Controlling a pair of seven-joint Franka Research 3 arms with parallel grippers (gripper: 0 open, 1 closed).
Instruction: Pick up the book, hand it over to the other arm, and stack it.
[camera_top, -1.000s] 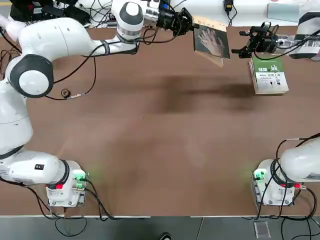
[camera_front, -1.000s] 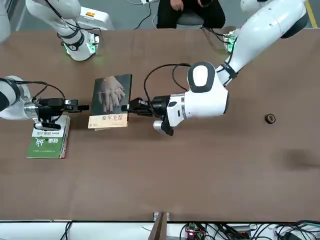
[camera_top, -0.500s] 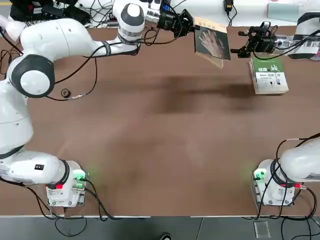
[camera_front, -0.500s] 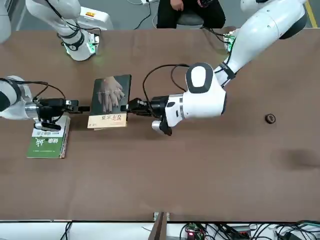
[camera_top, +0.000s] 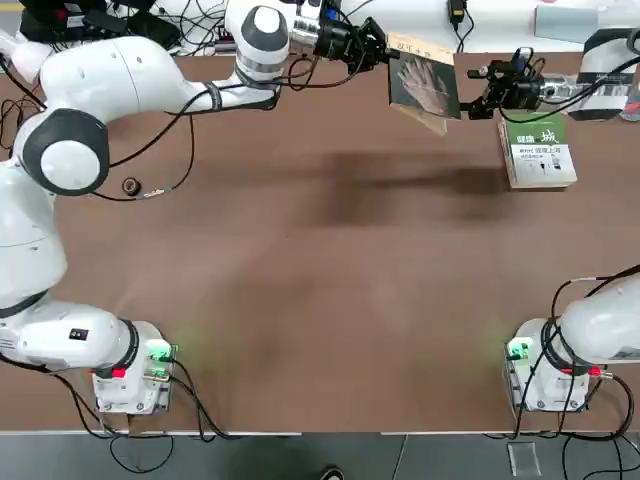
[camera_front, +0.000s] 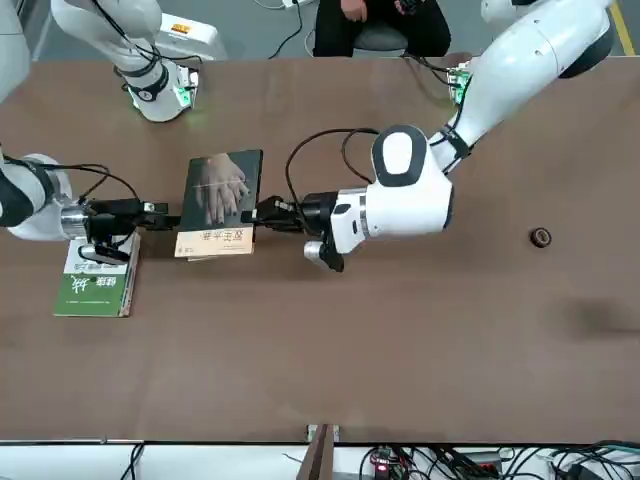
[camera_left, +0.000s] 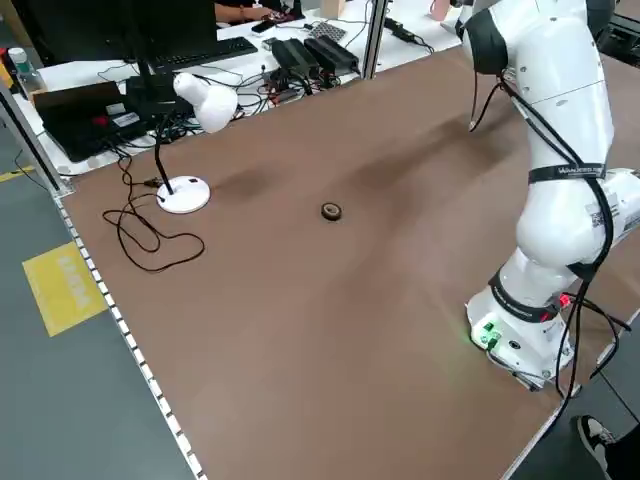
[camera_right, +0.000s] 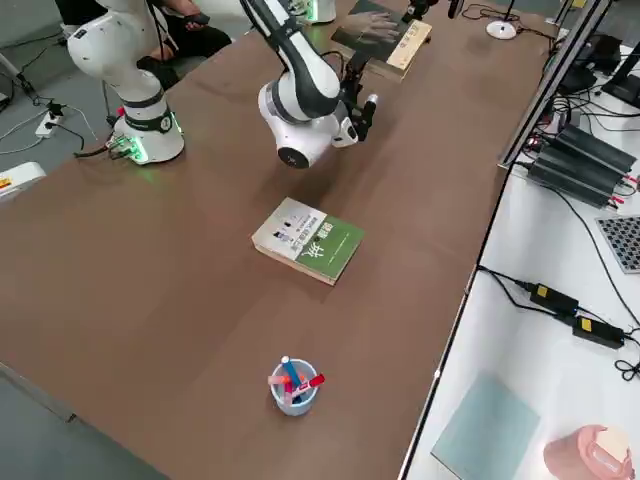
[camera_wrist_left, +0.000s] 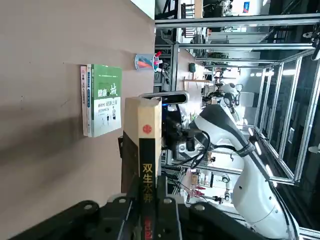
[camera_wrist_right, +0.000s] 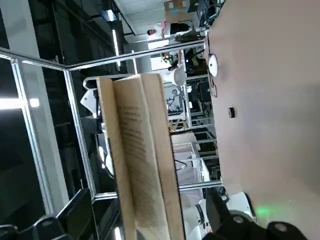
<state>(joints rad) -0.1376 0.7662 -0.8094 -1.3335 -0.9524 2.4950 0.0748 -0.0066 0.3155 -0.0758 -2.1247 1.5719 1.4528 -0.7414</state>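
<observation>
- Left end effector (camera_top: 383, 50) clamped on the spine edge of the book (camera_top: 424, 84), jaws fully closed on it; book held clear of the table (camera_top: 320, 260) at the far side, cover with the pale hand facing up, tan band toward the far edge.
- Seen again in the front view: left end effector (camera_front: 258, 213) level, pinching the book (camera_front: 221, 203) from the side.
- Right end effector (camera_top: 478, 95) spread wide, just beside the book's free edge; in the right wrist view, page edges of the book (camera_wrist_right: 140, 160) standing between its fingers, contact not clear.
- Right end effector (camera_front: 165, 215) in the front view level and pointing at the book, hovering to one side of the green-and-white book (camera_front: 97, 278) lying flat on the table.
- Left arm stretched long across the far part of the table, wrist horizontal; right arm reaching in from the opposite side, wrist also horizontal.
- Against the view a second earlier: right end effector shifted closer to the book's edge and slightly toward the far side; left end effector and book nearly unmoved.
- Small dark ring (camera_top: 131, 185) lying well apart on the left part of the table; cup of pens (camera_right: 292, 385) near the right edge.
</observation>
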